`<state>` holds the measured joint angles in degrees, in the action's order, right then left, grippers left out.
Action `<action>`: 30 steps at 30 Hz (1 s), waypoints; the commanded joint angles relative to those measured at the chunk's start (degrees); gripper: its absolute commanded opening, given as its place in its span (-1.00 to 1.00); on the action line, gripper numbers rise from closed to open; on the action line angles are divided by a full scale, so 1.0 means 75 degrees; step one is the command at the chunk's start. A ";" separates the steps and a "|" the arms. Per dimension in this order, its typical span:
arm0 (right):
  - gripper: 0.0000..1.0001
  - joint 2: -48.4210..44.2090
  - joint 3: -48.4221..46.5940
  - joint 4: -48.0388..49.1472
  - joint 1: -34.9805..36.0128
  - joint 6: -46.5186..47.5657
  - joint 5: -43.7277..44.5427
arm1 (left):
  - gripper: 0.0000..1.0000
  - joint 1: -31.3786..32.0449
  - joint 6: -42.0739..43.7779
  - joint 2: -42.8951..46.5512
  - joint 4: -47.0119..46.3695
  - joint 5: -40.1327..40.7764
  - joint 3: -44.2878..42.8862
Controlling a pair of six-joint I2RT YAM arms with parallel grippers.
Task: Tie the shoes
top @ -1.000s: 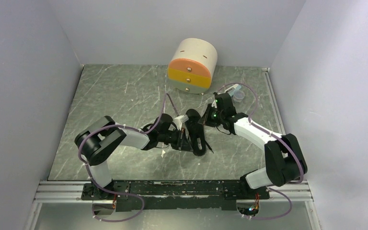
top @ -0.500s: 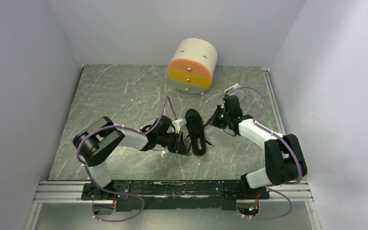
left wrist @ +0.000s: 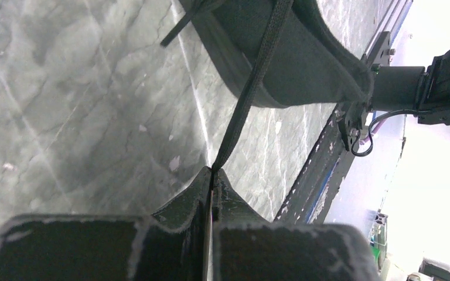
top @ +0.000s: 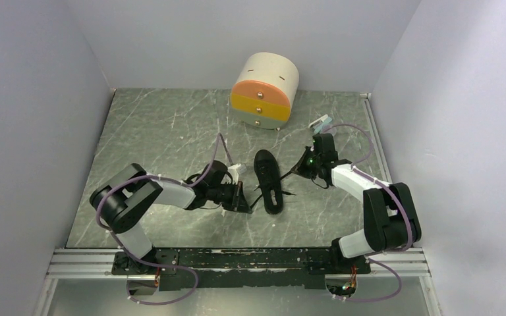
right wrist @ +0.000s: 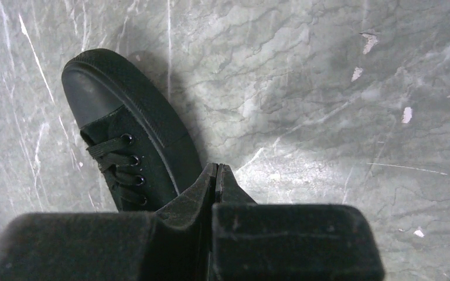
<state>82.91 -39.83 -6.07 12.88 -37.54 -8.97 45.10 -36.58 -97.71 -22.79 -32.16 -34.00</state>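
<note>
The black shoe (top: 269,181) lies on the marble table between my two grippers, toe toward the back. My left gripper (top: 240,196) is just left of it, shut on a thin black lace (left wrist: 252,88) that runs taut from the jaws (left wrist: 212,171) up to the shoe (left wrist: 304,58). My right gripper (top: 305,166) is right of the shoe and shut. In the top view a thin lace (top: 292,173) stretches from the shoe to it. In the right wrist view the shoe's toe and eyelets (right wrist: 126,132) lie left of the shut jaws (right wrist: 217,168), and the lace is hidden there.
A round drawer box (top: 265,91) with orange and yellow fronts stands at the back centre. White walls close in the left, right and back. A metal rail (top: 237,260) runs along the near edge, also seen in the left wrist view (left wrist: 351,134).
Both grippers have drawn apart from the shoe, the left one leftward and the right one rightward, each keeping its lace, which now runs taut.
</note>
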 commanded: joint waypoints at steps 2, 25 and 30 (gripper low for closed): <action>-1.00 0.0142 -0.0043 0.0363 -0.0308 0.0034 0.0598 | -0.91 -0.0110 0.0174 0.0334 0.0836 -0.0046 0.0584; -1.00 0.0338 -0.0090 0.0416 -0.0672 0.0288 0.0670 | -0.91 -0.0329 0.0127 0.0769 0.0836 -0.0073 0.1123; -1.00 0.0285 -0.0346 0.0162 -0.0556 0.0839 0.0235 | -0.79 -0.0342 0.0520 0.0990 0.1530 0.0059 0.0758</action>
<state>85.12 -39.75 -6.00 9.91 -36.10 -10.24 42.63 -36.34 -91.96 -23.31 -31.24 -27.99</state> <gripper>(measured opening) 0.007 0.054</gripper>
